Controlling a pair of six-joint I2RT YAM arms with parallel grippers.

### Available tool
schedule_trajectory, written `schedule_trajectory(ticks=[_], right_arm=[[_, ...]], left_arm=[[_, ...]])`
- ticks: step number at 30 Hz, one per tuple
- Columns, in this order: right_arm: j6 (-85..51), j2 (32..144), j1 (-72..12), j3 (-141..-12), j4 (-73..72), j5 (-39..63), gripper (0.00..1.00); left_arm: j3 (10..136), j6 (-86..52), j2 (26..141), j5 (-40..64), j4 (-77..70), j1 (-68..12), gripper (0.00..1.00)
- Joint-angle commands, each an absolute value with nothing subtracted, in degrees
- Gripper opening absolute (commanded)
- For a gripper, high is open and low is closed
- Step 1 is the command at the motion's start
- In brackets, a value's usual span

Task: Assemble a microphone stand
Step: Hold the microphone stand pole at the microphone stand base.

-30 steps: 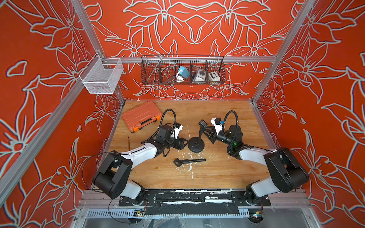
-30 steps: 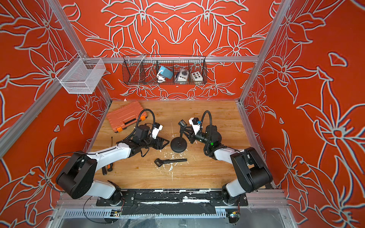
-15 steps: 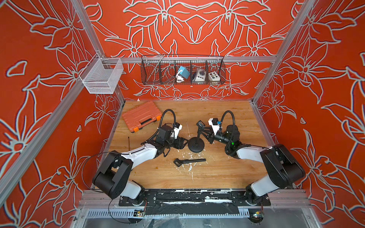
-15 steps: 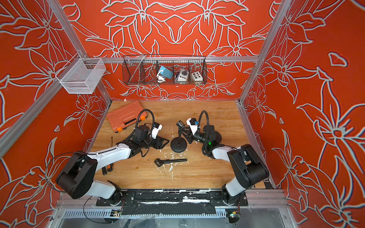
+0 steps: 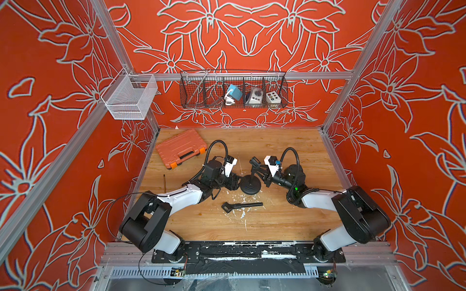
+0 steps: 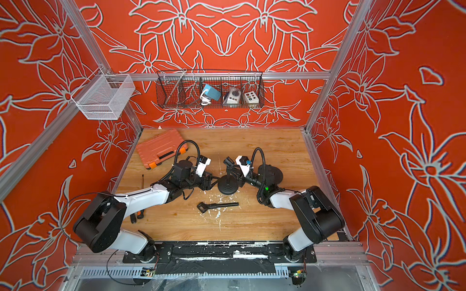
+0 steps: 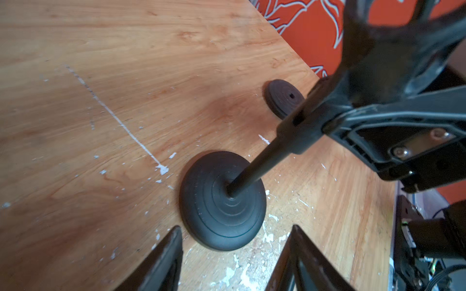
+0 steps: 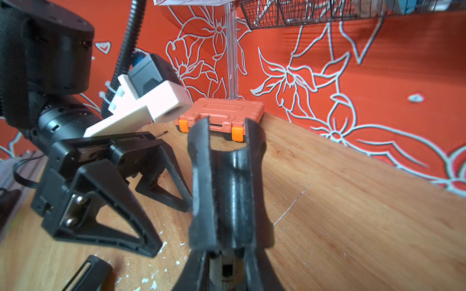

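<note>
A round black base [image 5: 250, 187] [image 6: 227, 187] rests mid-table, with a thin black pole [image 7: 262, 161] standing in its centre hole. The pole carries a U-shaped microphone clip [image 8: 230, 181] [image 5: 254, 161] at its top. My right gripper [image 5: 262, 174] [image 8: 227, 259] is shut on the pole just below the clip. My left gripper [image 5: 233, 182] [image 7: 235, 233] is held above the table beside the pole, on its left, open, its fingers [image 8: 113, 201] spread and touching nothing. A second black clip piece with a stem [image 5: 240, 206] [image 6: 216, 206] lies flat in front of the base.
A second black disc [image 7: 283, 98] [image 6: 277, 173] lies behind the right arm. An orange tool case [image 5: 180, 151] sits at the back left. A thin tool [image 5: 164, 182] lies near the left wall, with screwdrivers [image 6: 137, 216] further forward. Wire baskets [image 5: 233, 90] hang on the back wall.
My right gripper has carried the pole and clip a little to the left, over the base. The left gripper has edged slightly toward the base and stays open.
</note>
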State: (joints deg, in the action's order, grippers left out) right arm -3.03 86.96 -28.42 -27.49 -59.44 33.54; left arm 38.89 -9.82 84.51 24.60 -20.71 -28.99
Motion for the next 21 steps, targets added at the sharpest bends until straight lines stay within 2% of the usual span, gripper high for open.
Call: schedule_trajectory(ticks=[1,9,21], right_arm=[[3.29,85.80,-28.43,-23.86,-56.38,27.43,0.00],[3.66,84.43,-29.51,-21.60,-55.32,23.87,0.00],[-2.43,90.09,-29.79,-18.98,-65.91,22.72,0.00]], left_arm=[[39.75,-7.63,86.16,25.90,-24.80,-29.97,0.66],[40.49,-5.80,89.24,21.04,-28.63,-32.14,0.64],[42.42,-3.75,93.41,22.15,-32.35,-33.05,0.59]])
